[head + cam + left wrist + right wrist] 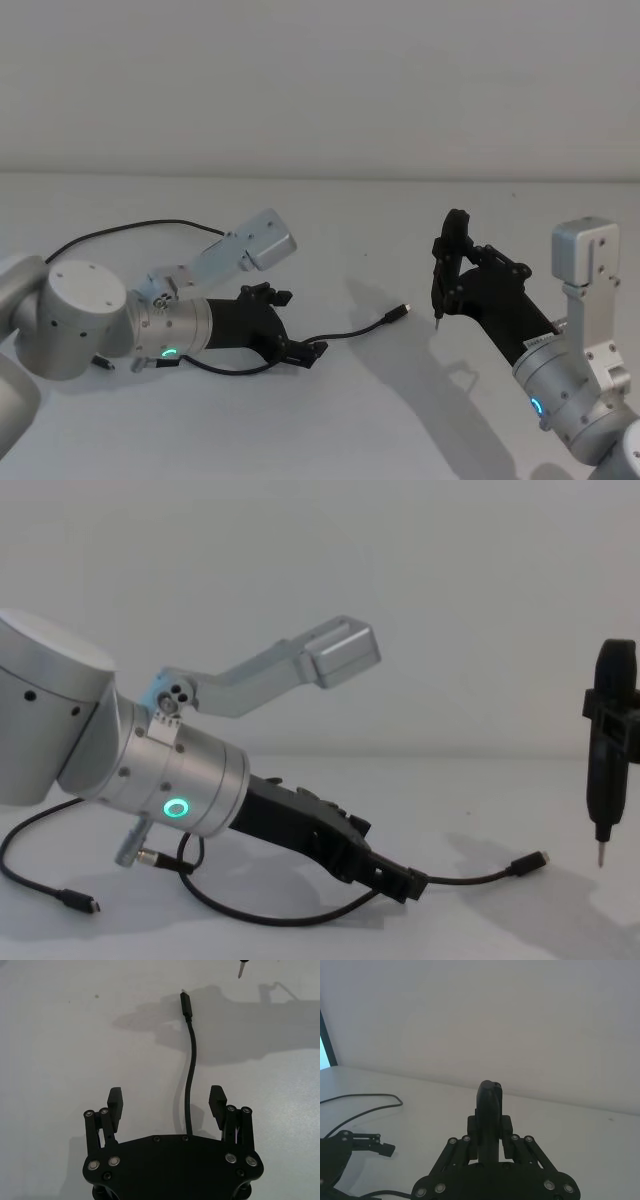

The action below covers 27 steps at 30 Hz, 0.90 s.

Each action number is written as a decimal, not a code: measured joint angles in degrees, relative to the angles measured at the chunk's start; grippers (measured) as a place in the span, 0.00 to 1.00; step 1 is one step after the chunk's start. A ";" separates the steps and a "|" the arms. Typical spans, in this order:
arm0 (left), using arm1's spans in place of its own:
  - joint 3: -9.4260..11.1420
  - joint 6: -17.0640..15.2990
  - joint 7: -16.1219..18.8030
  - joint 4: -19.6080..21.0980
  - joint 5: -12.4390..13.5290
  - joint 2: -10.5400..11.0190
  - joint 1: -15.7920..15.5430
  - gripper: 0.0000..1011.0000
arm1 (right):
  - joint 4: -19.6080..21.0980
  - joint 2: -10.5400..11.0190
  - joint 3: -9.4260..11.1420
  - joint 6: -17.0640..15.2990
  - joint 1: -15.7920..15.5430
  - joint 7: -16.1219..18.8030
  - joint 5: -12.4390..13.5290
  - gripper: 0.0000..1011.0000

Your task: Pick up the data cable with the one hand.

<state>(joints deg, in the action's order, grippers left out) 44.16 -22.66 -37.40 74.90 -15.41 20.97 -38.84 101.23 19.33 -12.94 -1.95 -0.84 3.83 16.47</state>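
left wrist view: black data cable

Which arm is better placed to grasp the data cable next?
Left. The left gripper is open with the data cable lying between its fingers; the right gripper is raised, shut on a black device.

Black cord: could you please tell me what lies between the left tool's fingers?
The data cable, its silver-tipped plug beyond the open left tool; the same cord arcs behind that arm.

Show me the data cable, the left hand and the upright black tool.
data cable (191, 1057), left wrist view, cord below plug.
left hand (166, 1096), left wrist view, between fingertips.
upright black tool (609, 755), chest view, its body.
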 joint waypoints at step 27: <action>-0.21 -1.74 1.52 -1.52 1.15 -1.84 0.64 0.77 | 0.00 0.00 0.00 0.00 0.00 0.00 0.00 0.27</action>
<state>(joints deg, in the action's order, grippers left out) 43.95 -24.40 -35.88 73.38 -14.27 19.13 -38.21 101.23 19.34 -12.94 -1.95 -0.84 3.83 16.47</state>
